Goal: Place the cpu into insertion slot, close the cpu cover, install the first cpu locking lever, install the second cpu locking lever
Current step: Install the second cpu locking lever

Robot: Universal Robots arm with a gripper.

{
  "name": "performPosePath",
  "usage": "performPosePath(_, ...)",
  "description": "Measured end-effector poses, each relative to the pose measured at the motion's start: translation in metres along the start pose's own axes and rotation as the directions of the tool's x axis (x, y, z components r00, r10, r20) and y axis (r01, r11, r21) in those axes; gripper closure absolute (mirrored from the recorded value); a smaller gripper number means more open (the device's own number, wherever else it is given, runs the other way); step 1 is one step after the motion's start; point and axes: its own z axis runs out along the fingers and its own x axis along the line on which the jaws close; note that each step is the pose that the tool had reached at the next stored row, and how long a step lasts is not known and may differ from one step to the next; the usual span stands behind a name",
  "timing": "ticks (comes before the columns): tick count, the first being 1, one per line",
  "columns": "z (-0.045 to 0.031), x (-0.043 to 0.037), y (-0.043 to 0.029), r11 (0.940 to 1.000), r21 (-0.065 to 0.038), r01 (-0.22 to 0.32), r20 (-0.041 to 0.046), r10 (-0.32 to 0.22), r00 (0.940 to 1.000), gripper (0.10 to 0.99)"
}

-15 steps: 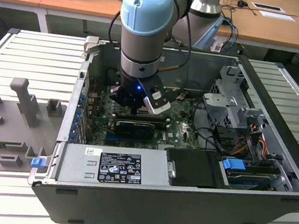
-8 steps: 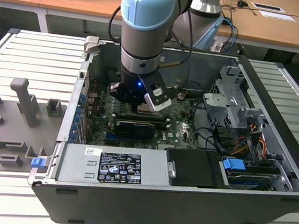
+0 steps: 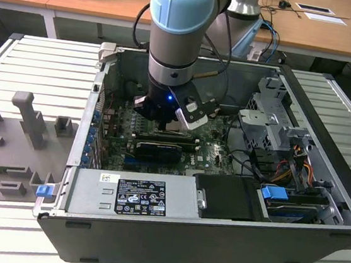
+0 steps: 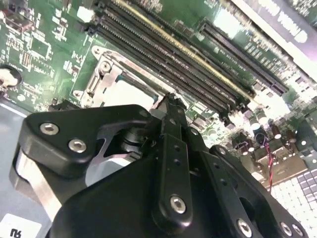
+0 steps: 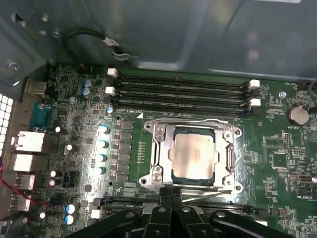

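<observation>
Black claw (image 5: 171,191) fingers, pressed together with nothing between them, point straight down at the near edge of the insertion slot (image 5: 194,157), their tips just at the silvery rim. One cpu (image 5: 194,154) lies flat inside that slot, its dull beige top showing through the cut-out centre of the cpu cover (image 5: 161,141), which lies closed flat over the socket. A thin wire lever (image 5: 208,181) runs along the slot's edge nearest the fingertips, and another (image 5: 185,120) along the opposite edge.

In the second wrist view the fingers (image 4: 171,129) hang over the socket's corner, the cpu (image 4: 130,91) pale beside them.

Beyond the slot, on the side away from the claw, lie four long black memory slots (image 5: 183,94), side by side on the green motherboard (image 5: 282,148). One round coin battery (image 5: 298,115) sits off to the slot's side.

In the exterior view the arm (image 3: 178,24) stands vertical, its wrist reaching down into the open computer case (image 3: 214,237), which lies on the ribbed bench (image 3: 37,65).
</observation>
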Motion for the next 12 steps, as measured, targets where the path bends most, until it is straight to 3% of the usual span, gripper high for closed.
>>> performPosePath(4,0.0007,0.0116,-0.0035,1.0,-0.008,0.0,0.0005,0.0,1.0,0.98)
performPosePath(8,0.0123,0.0155,-0.0059,0.9999,-0.014,0.002,0.0005,-0.002,1.0,0.98)
performPosePath(12,0.0206,0.0187,-0.0075,0.9995,-0.031,0.004,0.0013,-0.004,1.0,0.98)
